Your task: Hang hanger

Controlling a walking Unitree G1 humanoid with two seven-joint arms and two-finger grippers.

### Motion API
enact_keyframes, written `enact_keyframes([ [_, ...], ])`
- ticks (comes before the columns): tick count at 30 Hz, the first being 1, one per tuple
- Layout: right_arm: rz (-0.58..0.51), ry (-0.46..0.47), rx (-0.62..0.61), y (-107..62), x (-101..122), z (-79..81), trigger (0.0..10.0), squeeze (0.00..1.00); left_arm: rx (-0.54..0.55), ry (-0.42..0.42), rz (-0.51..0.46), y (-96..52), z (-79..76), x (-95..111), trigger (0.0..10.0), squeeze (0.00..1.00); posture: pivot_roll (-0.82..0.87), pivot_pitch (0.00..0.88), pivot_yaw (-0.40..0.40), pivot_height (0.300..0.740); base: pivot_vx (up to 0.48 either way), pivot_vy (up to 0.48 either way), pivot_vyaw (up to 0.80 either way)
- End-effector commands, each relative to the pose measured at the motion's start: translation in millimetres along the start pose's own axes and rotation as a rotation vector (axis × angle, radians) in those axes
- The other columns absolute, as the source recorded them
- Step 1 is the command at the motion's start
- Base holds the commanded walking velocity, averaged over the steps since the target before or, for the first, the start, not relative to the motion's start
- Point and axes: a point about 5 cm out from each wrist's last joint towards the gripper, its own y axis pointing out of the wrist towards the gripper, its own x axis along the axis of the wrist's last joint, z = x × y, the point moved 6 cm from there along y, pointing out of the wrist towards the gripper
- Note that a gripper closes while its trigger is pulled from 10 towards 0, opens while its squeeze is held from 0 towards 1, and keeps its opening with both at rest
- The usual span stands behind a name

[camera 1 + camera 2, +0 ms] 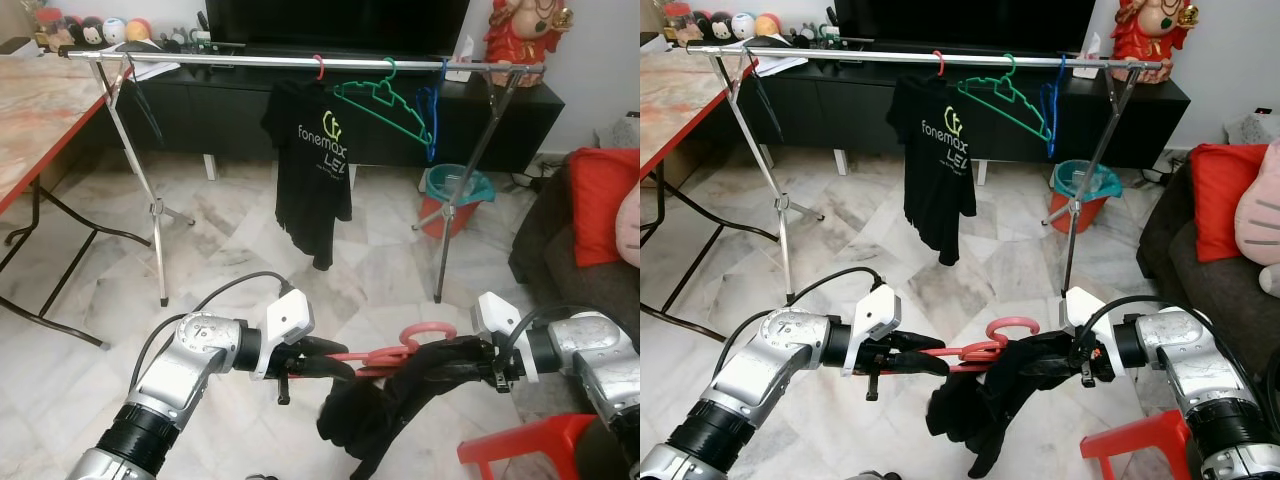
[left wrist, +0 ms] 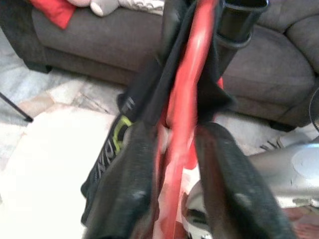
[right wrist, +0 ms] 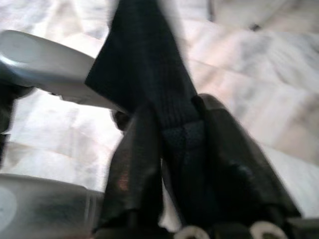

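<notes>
Well short of the long silver metal garment rail (image 1: 300, 62), low over the marble floor, you hold the red plastic hanger (image 1: 385, 352) level between both arms, a black garment (image 1: 385, 405) draped on it and sagging below. Your left end effector (image 1: 335, 358) is clamped on one arm of the hanger; the left wrist view shows the red bar pinched between its black fingers (image 2: 224, 189). Your right end effector (image 1: 455, 355) is closed on the black cloth at the hanger's other shoulder, and whether it also grips the plastic beneath I cannot tell.

The hook curls upward and sits between the two end effectors, far beneath the rail. To hang it well, raise both arms together so the hanger stays level and the garment does not slide off the free side. Close in on the rail first, since the reach looks too long from this spot.

On the rail, a black printed T-shirt (image 1: 312, 165) hangs near the middle, with a green wire-thin plastic hanger (image 1: 385, 100) and a blue hanger (image 1: 430, 115) beyond it toward the right end. The bare stretch toward the rail's left end looks the safest target. Bring the hook above the rail, then lower it on; release only once the hook bears weight, letting go with the cloth-side end effector first, as the drooping fabric may snag.
</notes>
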Motion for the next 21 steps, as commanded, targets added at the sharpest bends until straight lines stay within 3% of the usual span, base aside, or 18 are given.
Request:
enact_keyframes([
  [1, -0.018, -0.045, 0.043, 4.9, 8.6, 4.6, 0.0, 0.0, -0.02, 0.03, -0.029, 1.3, -0.1, 11.3, 10.0, 1.0, 0.04, 0.047, -0.063, 0.736, 0.0, 0.0, 0.0],
  [21, -0.018, -0.045, 0.043, 4.9, 8.6, 4.6, 0.0, 0.0, -0.02, 0.03, -0.029, 1.3, -0.1, 11.3, 10.0, 1.0, 0.04, 0.047, -0.063, 0.736, 0.0, 0.0, 0.0],
])
